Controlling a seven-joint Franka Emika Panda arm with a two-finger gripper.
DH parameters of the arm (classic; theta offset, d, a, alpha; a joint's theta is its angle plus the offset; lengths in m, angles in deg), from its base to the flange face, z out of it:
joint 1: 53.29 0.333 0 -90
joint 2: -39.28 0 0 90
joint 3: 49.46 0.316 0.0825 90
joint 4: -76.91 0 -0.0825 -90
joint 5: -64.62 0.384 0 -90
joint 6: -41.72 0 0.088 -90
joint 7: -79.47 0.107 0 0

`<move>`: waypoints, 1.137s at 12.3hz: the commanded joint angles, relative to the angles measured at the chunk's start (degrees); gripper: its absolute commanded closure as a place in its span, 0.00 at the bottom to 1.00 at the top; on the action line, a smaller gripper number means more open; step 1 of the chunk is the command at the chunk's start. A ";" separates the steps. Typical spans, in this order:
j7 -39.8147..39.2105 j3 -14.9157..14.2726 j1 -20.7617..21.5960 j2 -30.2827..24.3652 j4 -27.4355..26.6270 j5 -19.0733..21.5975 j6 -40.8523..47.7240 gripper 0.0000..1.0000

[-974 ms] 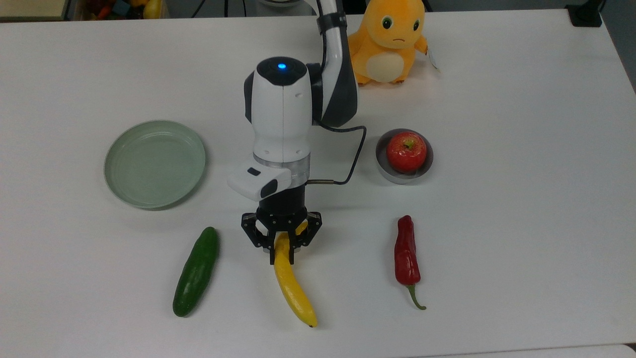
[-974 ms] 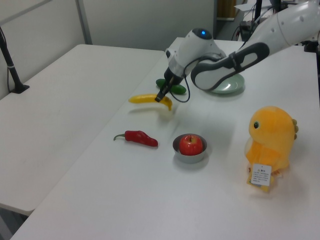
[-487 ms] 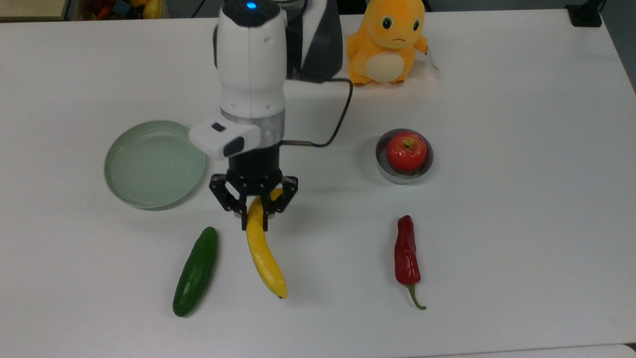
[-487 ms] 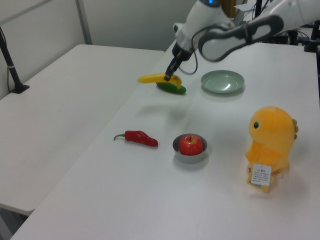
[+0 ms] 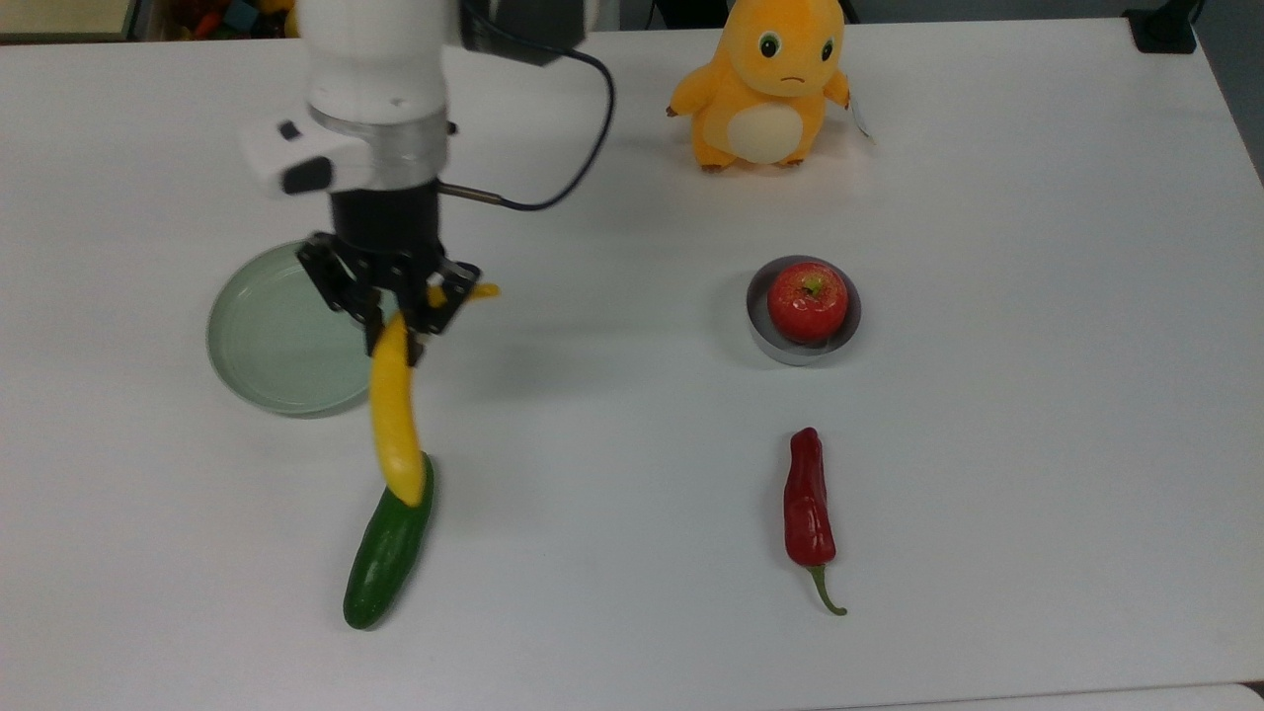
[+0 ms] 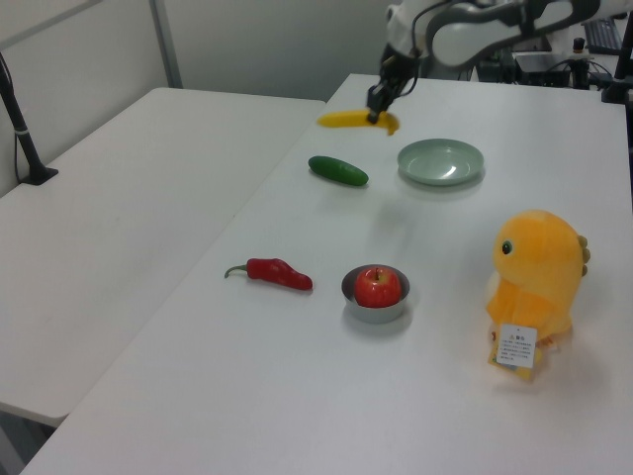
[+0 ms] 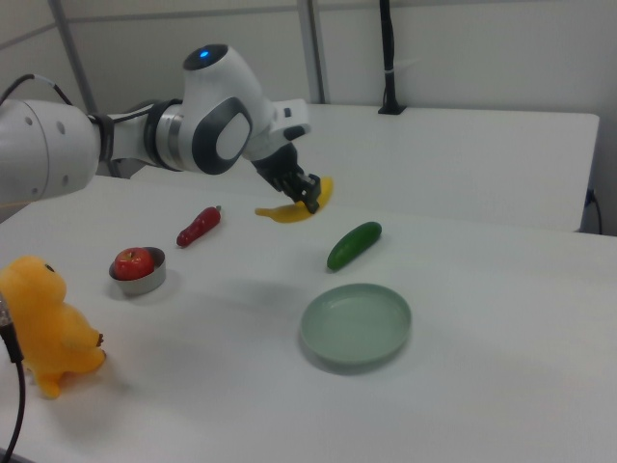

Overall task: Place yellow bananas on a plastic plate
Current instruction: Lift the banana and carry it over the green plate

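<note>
White table (image 5: 987, 197), carry step: gripper (image 5: 392, 321) clamps the banana (image 5: 393, 415) near one end, airborne by the plate's (image 5: 267, 355) edge; next, I'd centre it over the plate, lower, release.

Top view: overhead, steep, close over the tabletop (image 5: 987, 197). Left view and right view: oblique, farther off, from opposite tabletop ends. All share the tabletop's middle.
</note>
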 commanded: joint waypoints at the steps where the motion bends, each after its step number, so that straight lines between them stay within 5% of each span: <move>1: 3.36 -3.97 0.17 -3.56 -4.08 -0.95 5.15 1.00; 8: 7.05 -10.65 -0.80 -3.47 -12.16 -5.96 6.57 1.00; 14: 7.49 -11.10 -0.80 -3.38 -15.42 -6.67 2.53 1.00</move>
